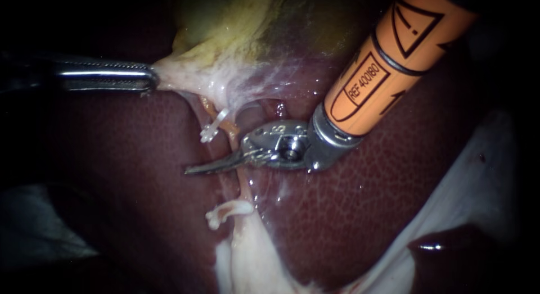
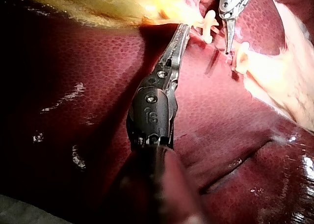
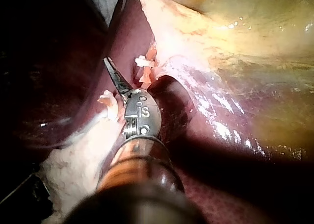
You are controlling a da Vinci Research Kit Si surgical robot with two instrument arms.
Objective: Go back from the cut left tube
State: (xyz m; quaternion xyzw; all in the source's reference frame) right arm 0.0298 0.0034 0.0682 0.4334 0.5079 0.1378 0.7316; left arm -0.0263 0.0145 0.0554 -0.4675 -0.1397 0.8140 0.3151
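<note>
Closest to the endoscope is the orange shaft of my right instrument [image 1: 197,168], coming in from the upper right. Its metal wrist lies over the liver [image 1: 365,215] and its two slim blades point toward the view's left. They lie together with no gap between them and grip nothing.

Their tip sits between the two ends of the left tube [image 1: 225,211], which is cut through. The lower stump carries a pale, curled clip just below the blades and is attached to whitish tissue [image 1: 247,260]. The upper stump hangs from the gallbladder [image 1: 236,30] side and carries a white clip [image 1: 212,127]. As far as I can see, the blades touch neither stump. Behind the blades a second thin tube [image 1: 243,184] runs down to the whitish tissue.

My left instrument [image 1: 151,79] reaches in from the left, its ridged jaws clamped on a pale fold at the gallbladder's lower edge, drawing it into a taut point. The left wrist view shows the same grip, with the upper clip just ahead of those jaws.
</note>
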